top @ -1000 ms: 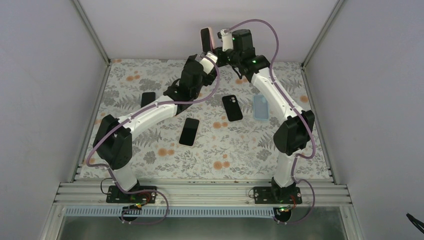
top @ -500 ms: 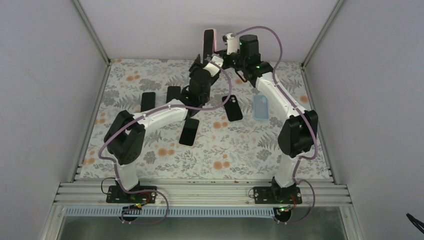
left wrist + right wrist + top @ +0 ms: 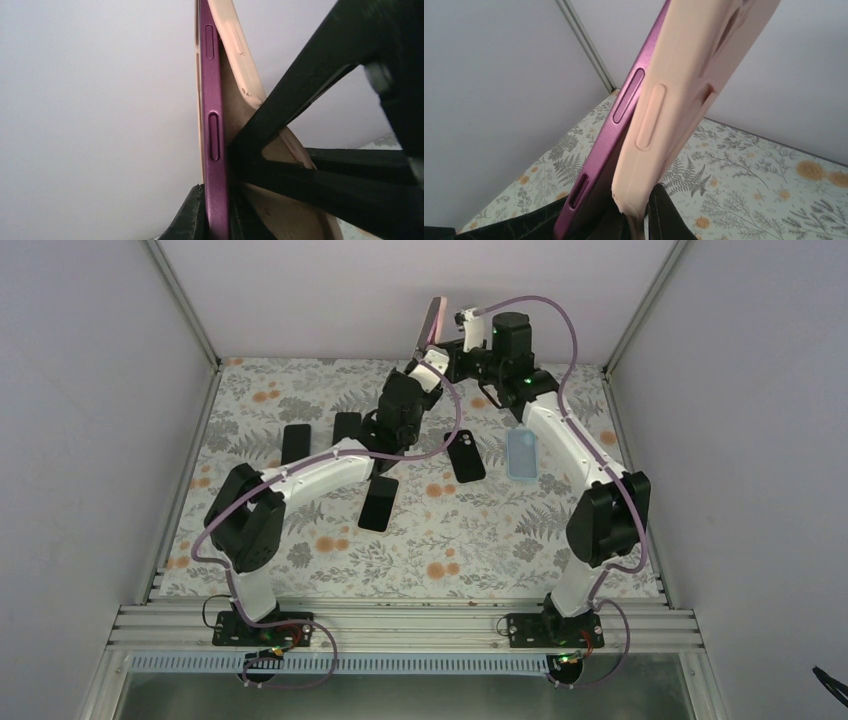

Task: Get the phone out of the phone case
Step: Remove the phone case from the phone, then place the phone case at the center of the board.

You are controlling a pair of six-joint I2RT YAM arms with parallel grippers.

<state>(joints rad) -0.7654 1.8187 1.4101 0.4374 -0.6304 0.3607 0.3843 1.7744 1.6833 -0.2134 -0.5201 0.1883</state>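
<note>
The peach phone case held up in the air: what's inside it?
A purple phone, side buttons showing where the peach case gapes off one edge. Its lower end is partly hidden by black fingers.

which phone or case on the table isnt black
The light blue case, rightmost on the table; the others lying there are all black.

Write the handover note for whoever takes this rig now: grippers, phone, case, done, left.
Left gripper: shut on the phone's lower end.
Right gripper: shut on the case, as far as shows.
Both things are aloft, tilted.
Done: the case's side lip is peeled off the phone's edge at the lower end.
Left: free the upper part, where they still meet, and pull the two apart.
</note>
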